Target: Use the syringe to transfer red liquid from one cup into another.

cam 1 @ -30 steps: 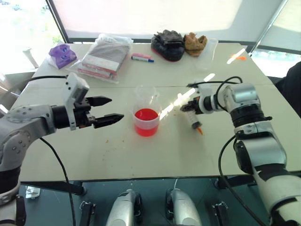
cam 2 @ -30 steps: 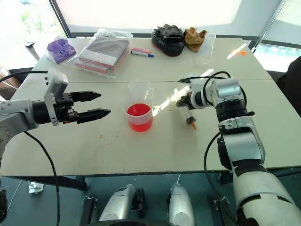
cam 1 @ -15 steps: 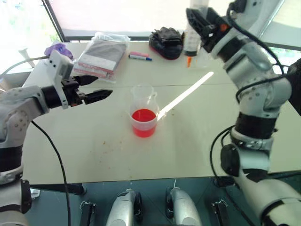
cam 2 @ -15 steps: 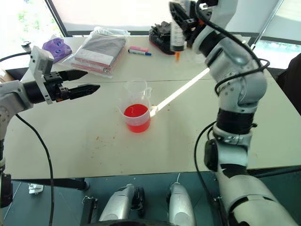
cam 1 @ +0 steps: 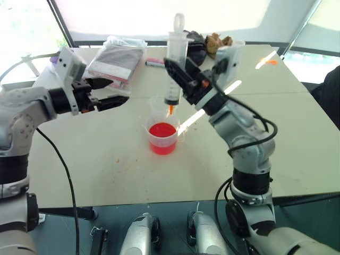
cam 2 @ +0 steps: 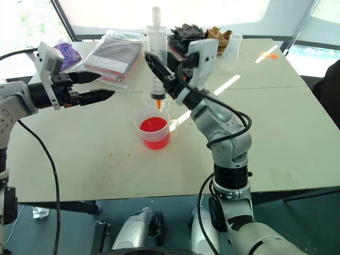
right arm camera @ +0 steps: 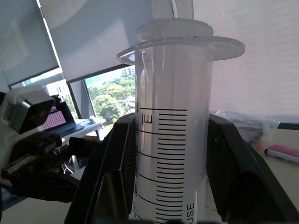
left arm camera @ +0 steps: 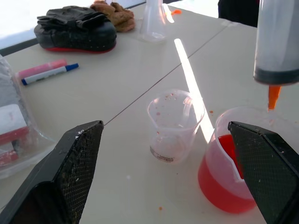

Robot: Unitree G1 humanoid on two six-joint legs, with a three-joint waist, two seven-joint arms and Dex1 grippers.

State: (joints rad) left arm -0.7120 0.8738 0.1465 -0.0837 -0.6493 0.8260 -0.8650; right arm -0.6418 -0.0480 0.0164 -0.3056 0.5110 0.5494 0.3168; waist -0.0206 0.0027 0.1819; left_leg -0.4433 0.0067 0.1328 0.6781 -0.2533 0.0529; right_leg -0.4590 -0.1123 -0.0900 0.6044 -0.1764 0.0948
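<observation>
The syringe [cam 1: 174,64] stands upright in the air with its orange tip [cam 1: 171,109] down, just above the far rim of the cup [cam 1: 162,137] that holds the red liquid [cam 1: 162,130]. Its plunger is pushed in, with the dark seal low in the barrel [left arm camera: 276,42]. My right gripper [cam 1: 179,79] is shut on the barrel, one finger on each side [right arm camera: 117,163]. An empty clear spouted cup [left arm camera: 174,123] stands right behind the red one. To the left of both cups my left gripper [cam 1: 114,91] hovers above the table, open and empty.
At the back of the white table [cam 1: 95,164] lie a plastic bag of packets [cam 1: 114,61], marker pens [cam 1: 159,64], dark gloves [cam 2: 186,34] and a tall clear cup [cam 2: 232,53]. A purple item [cam 2: 66,53] sits at the back left. A small orange piece [cam 1: 270,64] lies far right.
My right arm lifted the syringe from the table on the right and swung it left, and it now stands upright over the red cup. My left gripper rose a little and moved forward, still open.
</observation>
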